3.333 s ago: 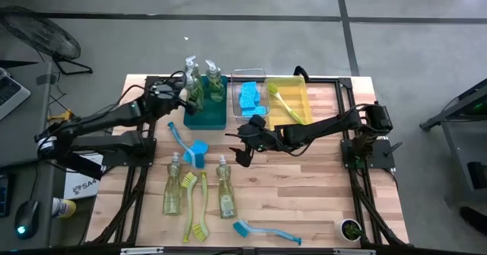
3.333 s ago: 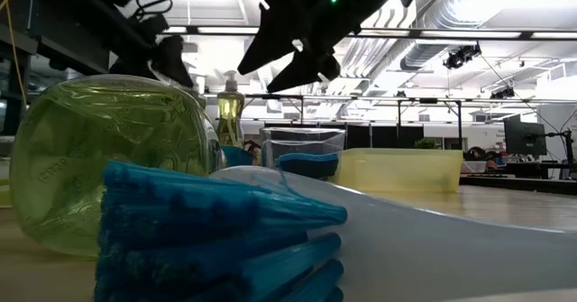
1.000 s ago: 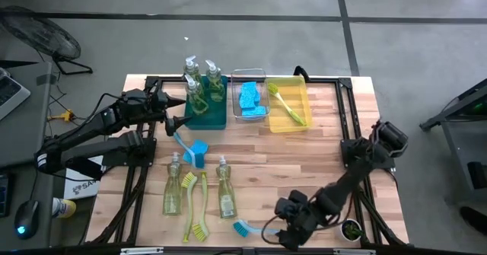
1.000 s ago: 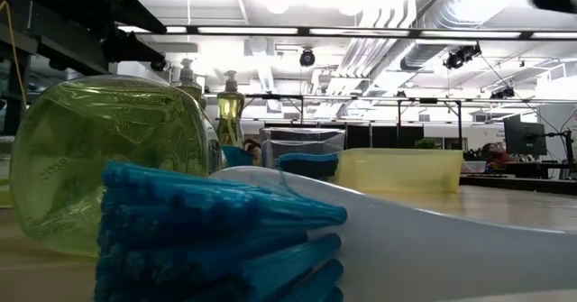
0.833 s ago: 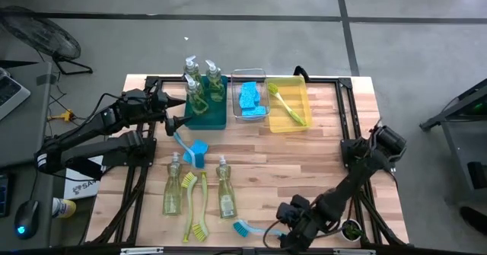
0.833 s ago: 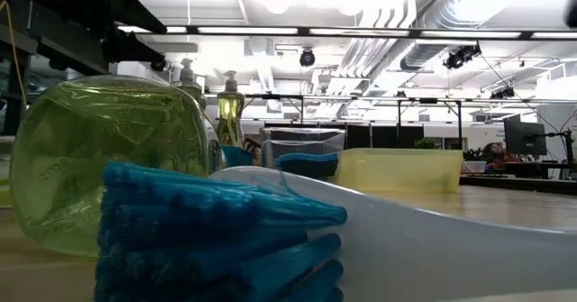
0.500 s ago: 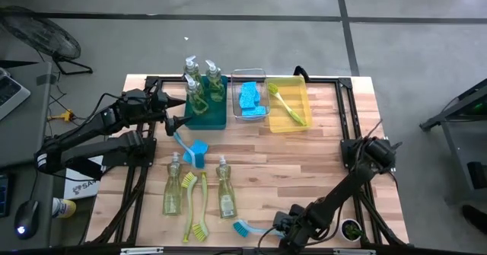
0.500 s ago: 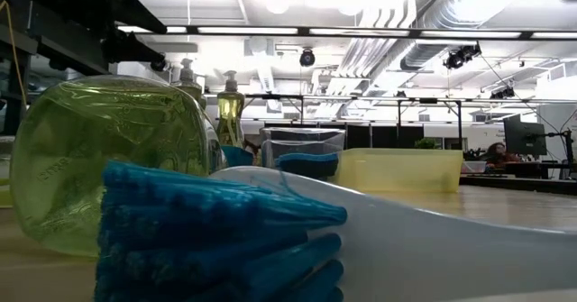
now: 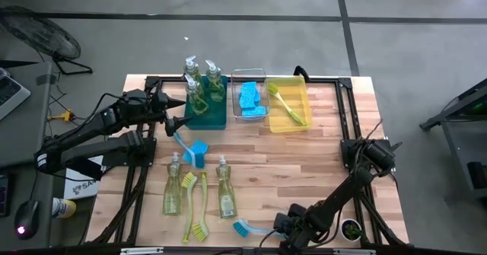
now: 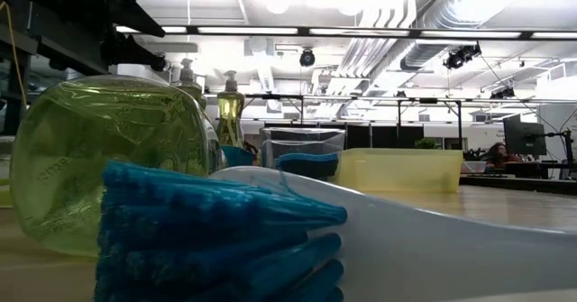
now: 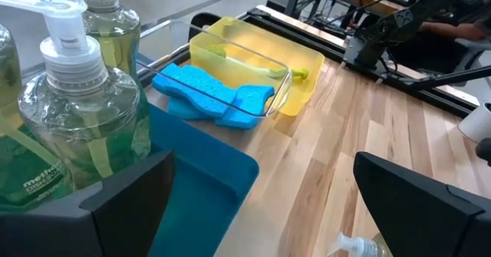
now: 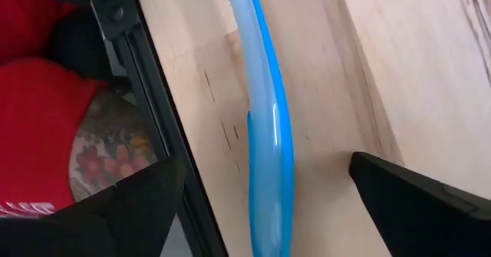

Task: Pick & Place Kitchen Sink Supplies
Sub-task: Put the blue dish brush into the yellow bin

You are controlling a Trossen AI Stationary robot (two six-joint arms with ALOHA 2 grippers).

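A blue long-handled dish brush (image 9: 255, 231) lies flat at the table's near edge. My right gripper (image 9: 283, 232) hangs over its handle (image 12: 268, 134), pointing steeply down. It is open, with a finger on either side of the handle and apart from it. My left gripper (image 9: 176, 122) waits open beside the teal bin (image 9: 207, 116), which holds three soap bottles (image 9: 199, 87). Blue sponges (image 9: 249, 97) lie in the clear bin, and a yellow-green brush (image 9: 288, 104) lies in the yellow bin.
Lying on the wood are another blue brush (image 9: 190, 145), two soap bottles (image 9: 173, 186) (image 9: 225, 190) and two yellow-green brushes (image 9: 196, 205). A black frame rail (image 12: 146, 80) runs along the near edge. Beyond it are a person's red sleeve and arm (image 12: 46, 111).
My right gripper has sunk toward the blue brush's handle at the near edge and has tipped to point more steeply down. The brush and the other things lie where they were.
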